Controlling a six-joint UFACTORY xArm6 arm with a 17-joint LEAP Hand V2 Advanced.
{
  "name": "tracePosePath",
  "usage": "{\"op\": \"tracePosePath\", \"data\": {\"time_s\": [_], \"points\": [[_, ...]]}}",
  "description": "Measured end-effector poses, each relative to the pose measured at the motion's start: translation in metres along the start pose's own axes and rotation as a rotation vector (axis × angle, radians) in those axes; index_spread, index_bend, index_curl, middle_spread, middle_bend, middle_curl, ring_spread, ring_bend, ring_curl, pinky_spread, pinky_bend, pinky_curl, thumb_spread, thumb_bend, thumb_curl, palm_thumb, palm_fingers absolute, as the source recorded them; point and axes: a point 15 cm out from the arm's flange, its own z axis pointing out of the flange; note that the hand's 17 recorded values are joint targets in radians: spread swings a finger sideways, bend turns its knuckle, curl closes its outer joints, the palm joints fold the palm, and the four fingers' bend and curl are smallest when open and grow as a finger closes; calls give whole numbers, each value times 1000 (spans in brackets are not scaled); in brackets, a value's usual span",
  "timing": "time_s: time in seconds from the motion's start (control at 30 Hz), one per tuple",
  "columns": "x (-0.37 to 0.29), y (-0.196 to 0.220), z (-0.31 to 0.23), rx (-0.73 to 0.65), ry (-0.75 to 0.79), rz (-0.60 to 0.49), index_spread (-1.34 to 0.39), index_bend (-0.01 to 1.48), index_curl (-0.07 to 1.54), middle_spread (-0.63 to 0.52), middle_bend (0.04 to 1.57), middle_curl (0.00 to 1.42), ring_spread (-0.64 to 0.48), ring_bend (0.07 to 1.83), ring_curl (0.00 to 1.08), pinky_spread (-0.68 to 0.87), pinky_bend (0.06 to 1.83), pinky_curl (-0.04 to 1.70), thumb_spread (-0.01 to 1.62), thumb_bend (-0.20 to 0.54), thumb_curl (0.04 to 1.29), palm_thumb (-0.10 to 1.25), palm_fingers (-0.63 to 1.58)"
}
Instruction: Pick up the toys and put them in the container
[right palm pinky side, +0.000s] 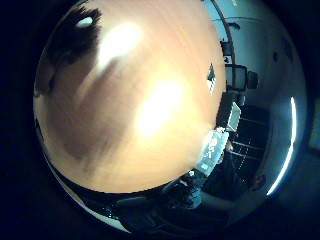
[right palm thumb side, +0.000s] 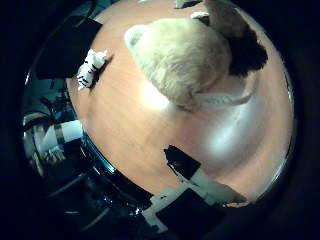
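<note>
Toys lie on a wooden table (right palm thumb side: 150, 145): a cream plush animal (right palm thumb side: 180, 57) fills much of the thumb-side palm view, close beneath the palm, while a small black-and-white striped toy (right palm thumb side: 90, 70) rests well apart near the table's edge. One finger of the hand (right palm thumb side: 192, 182) shows; whether the hand is spread or closed cannot be told.

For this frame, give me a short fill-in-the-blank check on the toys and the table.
1. The table top is made of ____.
2. The small toy near the table's edge has black and white ____.
3. The big plush toy close to the palm is ____ in colour.
4. The small toy lies ____ from the plush toy, not touching it.

Missing words: wood; stripes; cream; apart
</note>
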Motion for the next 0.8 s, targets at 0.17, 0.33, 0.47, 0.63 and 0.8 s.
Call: {"op": "tracePosePath", "data": {"time_s": [0.17, 0.33, 0.47, 0.63, 0.8], "points": [[-4, -14, 3, 5, -6, -20, -459, 166, 268, -73, 191, 312, 124, 299, 262, 362, 379, 309, 976, -27, 305, 587, 101], [-10, -28, 7, 9, -17, -38, -462, 172, 276, -74, 193, 313, 103, 297, 260, 360, 361, 303, 976, -27, 307, 587, 145], [-15, -31, 16, 8, -33, -41, -469, 175, 284, -83, 197, 316, 77, 291, 257, 364, 346, 297, 975, -26, 307, 590, 209], [-18, -32, 20, 5, -41, -46, -483, 184, 297, -102, 194, 318, 23, 292, 254, 344, 323, 289, 970, -27, 304, 600, 290], [-21, -31, 25, -2, -51, -55, -483, 197, 318, -162, 241, 332, -103, 374, 253, 275, 264, 254, 970, -24, 307, 622, 552]]}}
